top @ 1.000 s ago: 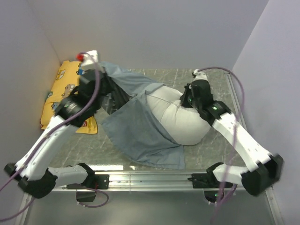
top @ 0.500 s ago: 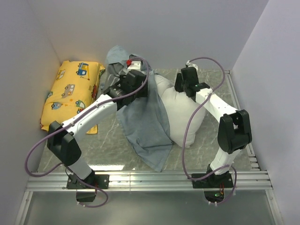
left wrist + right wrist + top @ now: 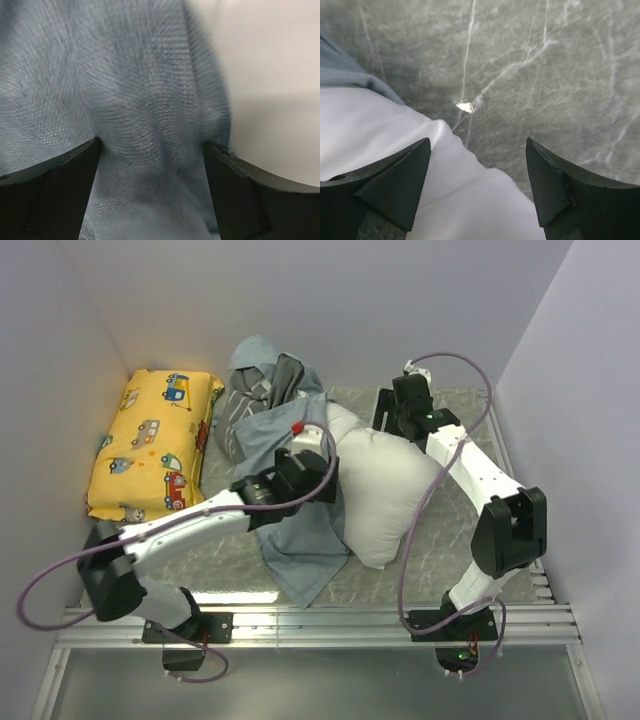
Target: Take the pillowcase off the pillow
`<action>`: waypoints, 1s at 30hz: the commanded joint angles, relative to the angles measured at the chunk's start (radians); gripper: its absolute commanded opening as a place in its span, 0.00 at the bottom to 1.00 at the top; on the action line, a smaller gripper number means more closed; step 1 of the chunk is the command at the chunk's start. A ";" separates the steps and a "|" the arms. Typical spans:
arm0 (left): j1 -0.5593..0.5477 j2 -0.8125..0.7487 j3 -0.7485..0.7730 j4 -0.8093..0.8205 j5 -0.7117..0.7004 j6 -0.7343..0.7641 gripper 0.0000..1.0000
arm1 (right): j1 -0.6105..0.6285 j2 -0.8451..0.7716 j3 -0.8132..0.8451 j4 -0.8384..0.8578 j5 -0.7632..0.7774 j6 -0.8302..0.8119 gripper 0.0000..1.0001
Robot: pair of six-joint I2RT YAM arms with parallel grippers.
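Visibly, the left fingers [image 3: 50, 190] are spread wide over the pillowcase [image 3: 140, 100] beside the pillow [image 3: 385, 495], nothing held; the right fingers [image 3: 385, 180] likewise over the pillow's corner.

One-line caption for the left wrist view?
Open fingers of the left gripper straddle a fold of blue-grey pillowcase, white pillow at right.

Between fingers of my left claw [image 3: 152, 144]: blue-grey pillowcase cloth [image 3: 145, 90], fine weave showing, matt, soft folds. Just right of that claw: plain white plump pillow [image 3: 270, 60], smoother cloth, matt, weave too fine to see. My own fingers [image 3: 50, 195]: black plastic, dull sheen. Under my right claw [image 3: 478, 142]: grey marbled table top [image 3: 560, 75], smooth, slight gloss, one bright glint. Far left of left claw: yellow cushion with cartoon vehicles [image 3: 150, 445], printed cloth, matt.
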 commanded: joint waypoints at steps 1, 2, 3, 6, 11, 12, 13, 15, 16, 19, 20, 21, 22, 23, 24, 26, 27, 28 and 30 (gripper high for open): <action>-0.001 0.081 -0.049 -0.013 -0.103 -0.075 0.88 | 0.006 -0.133 0.083 -0.040 0.030 -0.013 0.85; -0.001 0.101 -0.038 -0.036 -0.168 -0.088 0.85 | 0.008 -0.151 0.092 -0.048 0.031 -0.013 0.85; -0.001 0.120 -0.011 -0.082 -0.189 -0.101 0.71 | 0.008 -0.173 0.091 -0.060 0.036 -0.012 0.85; -0.001 0.137 0.000 -0.073 -0.201 -0.109 0.34 | 0.015 -0.274 0.037 -0.059 0.019 0.006 0.86; 0.019 0.115 0.010 0.000 -0.154 -0.098 0.04 | 0.145 -0.534 -0.284 0.019 0.016 0.066 0.86; 0.021 0.118 0.023 0.002 -0.146 -0.095 0.00 | 0.182 -0.603 -0.337 0.054 0.030 0.085 0.87; 0.025 0.126 0.030 0.005 -0.141 -0.095 0.01 | 0.227 -0.628 -0.381 0.064 0.057 0.100 0.88; 0.028 0.132 0.039 0.010 -0.129 -0.096 0.00 | 0.305 -0.674 -0.493 0.096 0.103 0.141 0.89; 0.039 0.128 0.039 0.014 -0.105 -0.098 0.00 | 0.316 -0.677 -0.527 0.111 0.105 0.155 0.91; 0.053 0.112 0.036 0.040 -0.077 -0.104 0.00 | 0.322 -0.633 -0.635 0.162 0.094 0.188 0.93; 0.058 0.108 0.036 0.045 -0.069 -0.102 0.01 | 0.324 -0.613 -0.671 0.179 0.094 0.192 0.93; 0.061 0.106 0.039 0.042 -0.066 -0.099 0.01 | 0.322 -0.567 -0.687 0.223 0.082 0.194 0.93; 0.067 0.100 0.040 0.039 -0.065 -0.095 0.01 | 0.321 -0.540 -0.695 0.239 0.073 0.191 0.91; 0.068 0.097 0.042 0.034 -0.069 -0.095 0.01 | 0.318 -0.509 -0.686 0.243 0.080 0.192 0.88; 0.073 0.094 0.043 0.021 -0.074 -0.092 0.01 | 0.311 -0.448 -0.673 0.236 0.096 0.189 0.73; 0.088 0.068 0.024 0.010 -0.083 -0.089 0.00 | 0.255 -0.403 -0.629 0.219 0.079 0.178 0.40; 0.096 0.054 0.013 0.005 -0.086 -0.089 0.01 | 0.227 -0.394 -0.621 0.207 0.076 0.168 0.32; 0.120 0.021 -0.001 -0.006 -0.088 -0.087 0.01 | 0.200 -0.401 -0.617 0.207 0.061 0.163 0.14; 0.162 -0.018 -0.048 -0.012 -0.077 -0.087 0.00 | 0.097 -0.445 -0.609 0.195 0.027 0.146 0.06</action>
